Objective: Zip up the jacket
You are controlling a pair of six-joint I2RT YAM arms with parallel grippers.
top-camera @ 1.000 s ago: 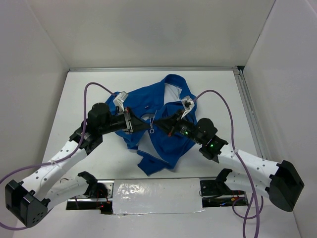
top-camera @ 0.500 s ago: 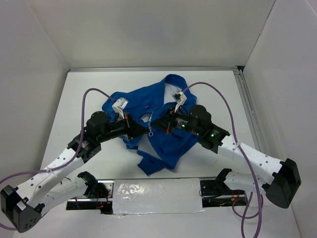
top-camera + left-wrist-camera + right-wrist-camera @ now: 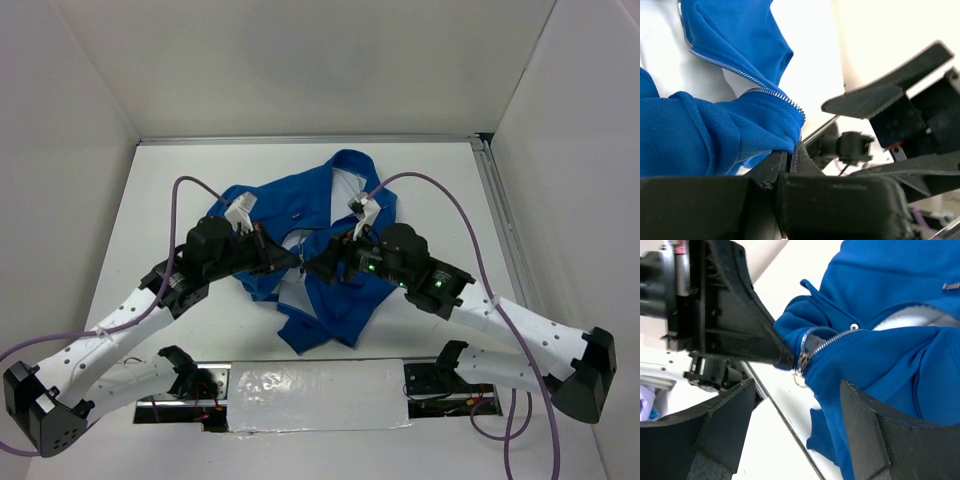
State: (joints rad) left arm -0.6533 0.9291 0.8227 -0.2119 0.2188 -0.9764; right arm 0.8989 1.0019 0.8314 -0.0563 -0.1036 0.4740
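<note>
Jacket: my blue jacket (image 3: 285, 200) lies bunched up, front upward, on the white table (image 3: 180, 170), whose top shows all round the jacket
Lining: white lining (image 3: 345, 186) shows where the jacket's front falls open toward the collar
Zipper: the pale zipper (image 3: 774, 94) runs along the jacket's front edge; in my left wrist view two rows of teeth lie apart from each other
Slider: the metal slider (image 3: 803, 361) sits at the low end of the jacket's zipper, with a small ring hanging under it
Left claw: my left claw (image 3: 792, 149) is pressed together on the jacket's bottom hem, right at the low end of the zipper, with blue cloth pinched between the tips
Right claw: my right claw (image 3: 796, 387) is spread wide with blue cloth, not yet gripped, between its fingers; they stand to either side of the jacket's slider, and I cannot tell whether either one touches the cloth
Arms: my two arms come in from the jacket's left and right, and the claws meet nearly tip to tip over the jacket's front
Cables: one purple cable (image 3: 190, 185) arcs over the jacket's left side; a second arcs over the jacket's right side
Taped plate: a silvery taped plate (image 3: 320, 393) lies just off the jacket's nearest fold
</note>
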